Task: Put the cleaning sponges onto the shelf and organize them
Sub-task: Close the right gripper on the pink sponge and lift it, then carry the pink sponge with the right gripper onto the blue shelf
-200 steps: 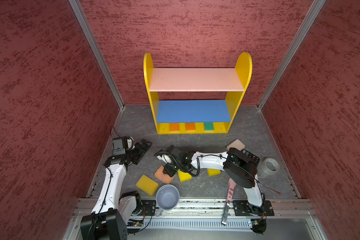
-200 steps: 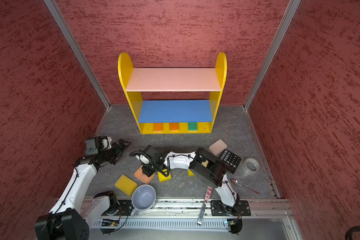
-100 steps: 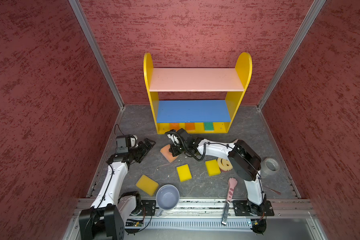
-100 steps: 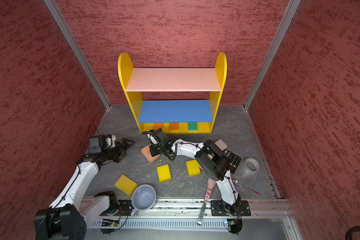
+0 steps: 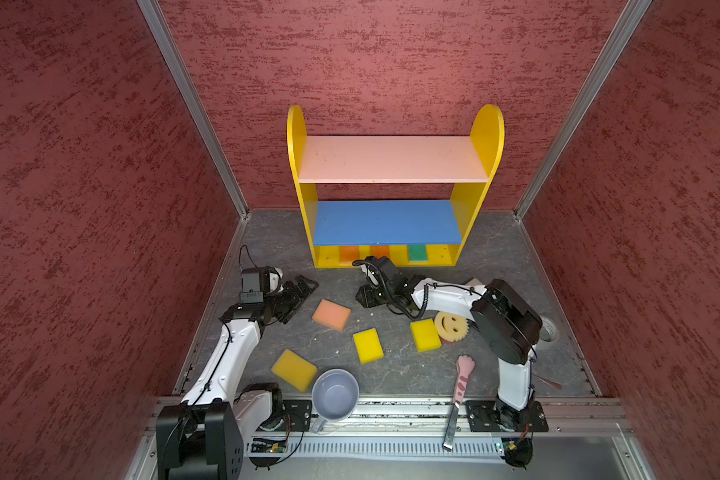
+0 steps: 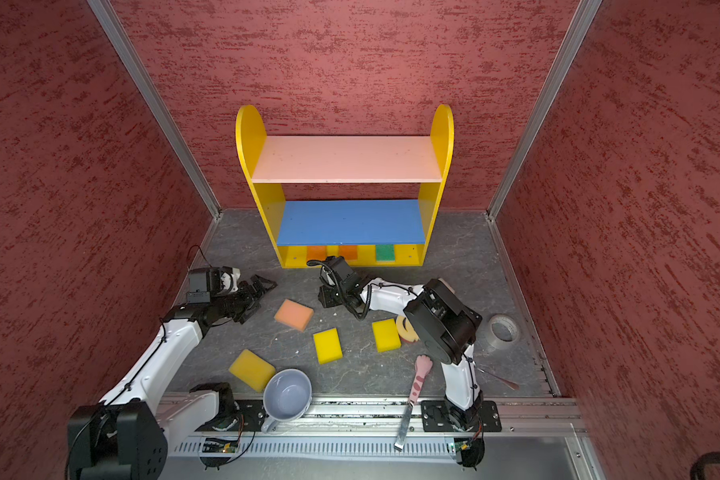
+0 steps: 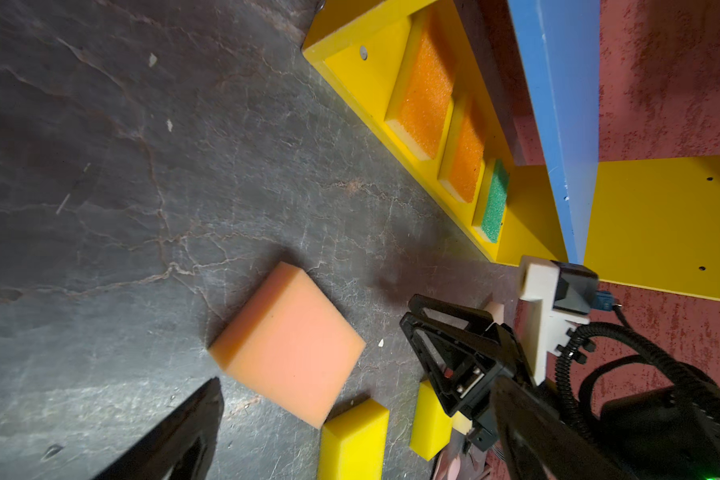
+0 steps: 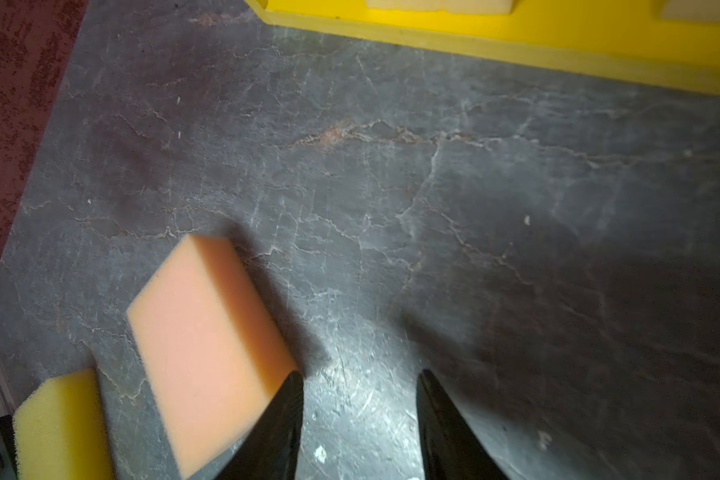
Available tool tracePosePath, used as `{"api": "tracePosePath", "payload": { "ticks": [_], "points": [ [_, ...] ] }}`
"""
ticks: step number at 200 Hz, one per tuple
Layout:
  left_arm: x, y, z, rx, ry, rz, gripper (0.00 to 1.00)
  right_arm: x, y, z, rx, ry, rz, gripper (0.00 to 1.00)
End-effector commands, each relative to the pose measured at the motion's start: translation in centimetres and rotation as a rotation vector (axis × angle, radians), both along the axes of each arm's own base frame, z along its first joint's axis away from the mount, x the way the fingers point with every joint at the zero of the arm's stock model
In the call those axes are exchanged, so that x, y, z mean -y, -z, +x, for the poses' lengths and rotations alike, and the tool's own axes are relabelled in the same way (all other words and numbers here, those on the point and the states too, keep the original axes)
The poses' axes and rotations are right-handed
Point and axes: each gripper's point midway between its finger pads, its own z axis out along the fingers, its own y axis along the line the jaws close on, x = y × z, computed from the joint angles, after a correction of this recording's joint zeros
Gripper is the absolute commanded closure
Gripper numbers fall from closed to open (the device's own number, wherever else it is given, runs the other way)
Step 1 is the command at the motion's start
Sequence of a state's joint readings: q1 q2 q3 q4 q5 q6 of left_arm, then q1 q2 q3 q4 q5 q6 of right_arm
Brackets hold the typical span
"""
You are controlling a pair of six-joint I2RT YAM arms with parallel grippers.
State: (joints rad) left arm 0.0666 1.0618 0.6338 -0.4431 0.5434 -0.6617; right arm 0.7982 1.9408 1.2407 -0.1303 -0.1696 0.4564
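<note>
Now — peach sponge just beside right gripper

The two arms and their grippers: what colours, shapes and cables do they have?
The left arm and the right arm have white shells, black joints and thin black wires. The left gripper and the right gripper are black, with hollow triangular fingers. A ribbed black cable loops at the right wrist.

The sponge is peach, the floor grey-veined, the shelf yellow.
</note>
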Motion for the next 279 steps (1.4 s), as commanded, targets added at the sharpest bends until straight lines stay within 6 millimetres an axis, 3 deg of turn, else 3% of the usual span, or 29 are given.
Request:
{"api": "tracePosePath", "payload": {
  "ticks": [1, 32, 83, 133, 160, 180, 193, 222, 243, 279],
  "points": [
    [-0.1, -0.8, 0.8, 0.031, -0.002, 0.017, 0.0, -0.9, -2.0, 0.2, 0.033, -0.021, 0.062, 0.53],
    [-0.1, -1.3, 1.1, 0.052, -0.01, 0.013, 0.0, -2.5, -1.2, -1.0, 0.014, -0.085, 0.058, 0.51],
    [-0.1, -0.7, 1.0, 0.033, -0.004, 0.013, 0.0, -5.9, -0.3, -2.8, -0.013, -0.204, 0.076, 0.5],
    [-0.2, -0.7, 0.8, 0.035, -0.004, 0.019, 0.0, -6.4, 2.1, -2.9, -0.064, -0.192, 0.048, 0.51],
    [-0.1, -0.7, 0.8, 0.04, 0.006, 0.018, 0.05, -6.7, 2.4, -3.5, -0.073, -0.207, 0.057, 0.61],
    [-0.1, -0.8, 0.9, 0.042, 0.009, 0.021, 0.17, -6.7, 2.4, -3.8, -0.087, -0.21, 0.068, 0.86],
    [0.0, -1.2, 1.0, 0.053, 0.011, 0.019, 0.3, -6.8, 1.5, -3.7, -0.076, -0.203, 0.094, 1.0],
    [-0.4, -2.0, 1.2, 0.071, -0.001, 0.036, 0.48, -7.1, -1.9, -2.9, -0.017, -0.187, 0.13, 1.0],
    [-0.4, -2.6, 1.3, 0.09, -0.002, 0.036, 0.5, -6.9, -5.6, -1.4, 0.067, -0.152, 0.142, 1.0],
    [-0.7, -2.9, 1.0, 0.096, -0.009, 0.043, 0.51, -5.1, -11.9, 3.1, 0.2, -0.005, 0.142, 1.0]
  ]
}}
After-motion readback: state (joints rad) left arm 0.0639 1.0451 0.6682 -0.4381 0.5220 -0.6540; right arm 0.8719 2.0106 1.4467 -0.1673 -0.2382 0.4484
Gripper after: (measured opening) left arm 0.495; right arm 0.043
